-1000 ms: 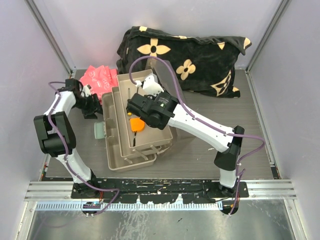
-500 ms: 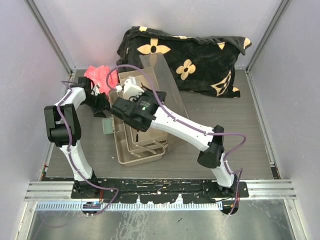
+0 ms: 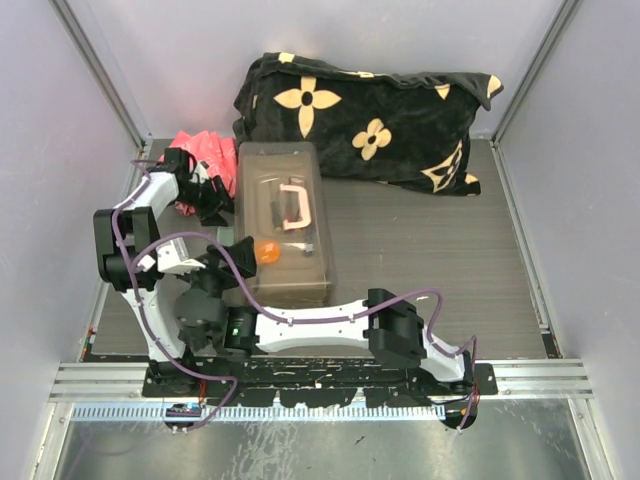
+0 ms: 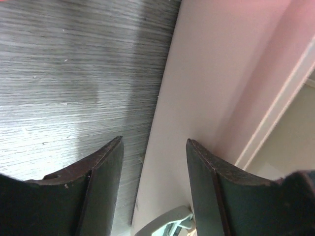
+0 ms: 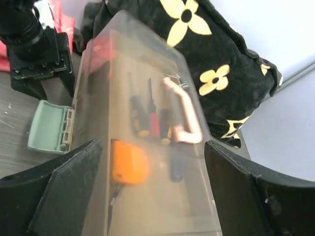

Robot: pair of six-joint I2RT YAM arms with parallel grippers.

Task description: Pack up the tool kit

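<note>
Top external view: your toolbox (image 3: 285,225) lies shut on the table (image 3: 430,230), just before the blanket (image 3: 380,110), with the tape measure (image 3: 266,252) showing through its lid. Your right gripper (image 3: 232,256) stands at its left wall, jaws wide apart, gripping nothing. Your left gripper (image 3: 215,197) sits by its far-left corner, jaws partly apart and empty.

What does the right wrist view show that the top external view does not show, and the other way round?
Only the right wrist view: screwdrivers with yellow and red handles, plain through the translucent lid of the toolbox, and a green latch folded out at its side. Only the top external view: the right arm folded low along the near edge, and the bare table right of the toolbox. Both: the closed toolbox with its cream handle, the orange tape measure inside, and the black flowered blanket.
</note>
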